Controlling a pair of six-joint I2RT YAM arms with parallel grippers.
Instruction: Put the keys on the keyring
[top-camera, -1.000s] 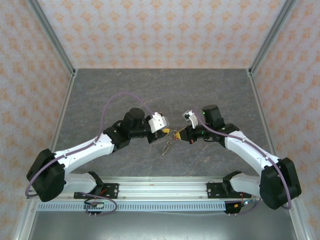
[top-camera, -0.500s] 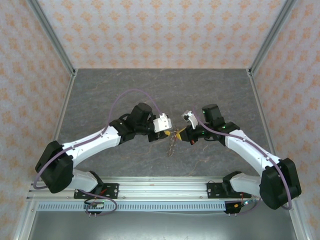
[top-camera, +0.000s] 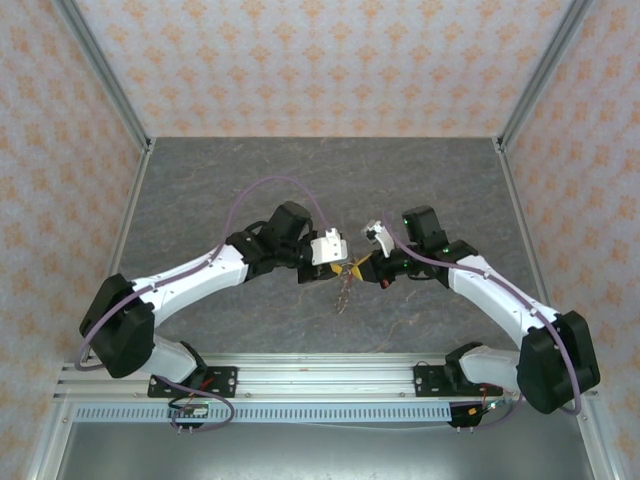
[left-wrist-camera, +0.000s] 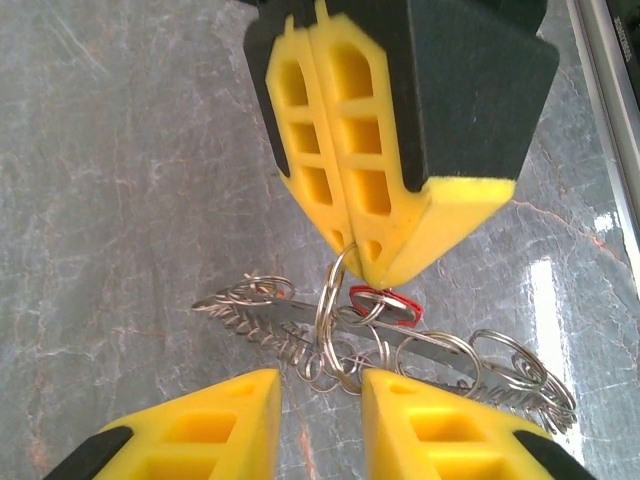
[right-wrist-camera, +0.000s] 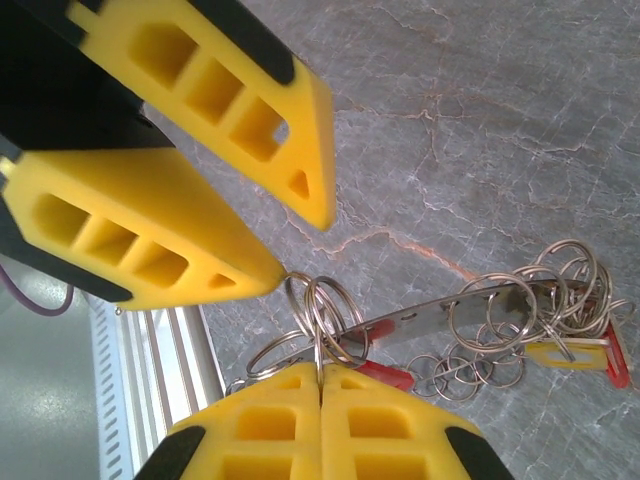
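The keyring (left-wrist-camera: 285, 313), a flat silver strip with saw teeth seen edge-on, hangs just above the grey table amid several small split rings. A red key (left-wrist-camera: 386, 305) hangs by it. In the right wrist view the keyring (right-wrist-camera: 420, 318) carries a red key (right-wrist-camera: 385, 376) and a yellow key (right-wrist-camera: 565, 352). My right gripper (right-wrist-camera: 320, 368) is shut on a split ring (right-wrist-camera: 330, 310) of the bunch. My left gripper (left-wrist-camera: 320, 400) is open, with that ring dipping between its fingers (left-wrist-camera: 200, 430). One left fingertip (right-wrist-camera: 270, 270) touches the ring. From above, both grippers (top-camera: 338, 262) (top-camera: 366, 268) meet over the bunch (top-camera: 345, 288).
An aluminium rail (top-camera: 320, 380) runs along the near edge, off to the left in the right wrist view (right-wrist-camera: 150, 370). Metal frame posts (top-camera: 120, 190) and patterned walls (top-camera: 320, 60) bound the grey table (top-camera: 300, 180).
My left arm has lowered its gripper slightly and turned it at the bunch. The dangling keys shifted slightly right. The right arm has barely moved.
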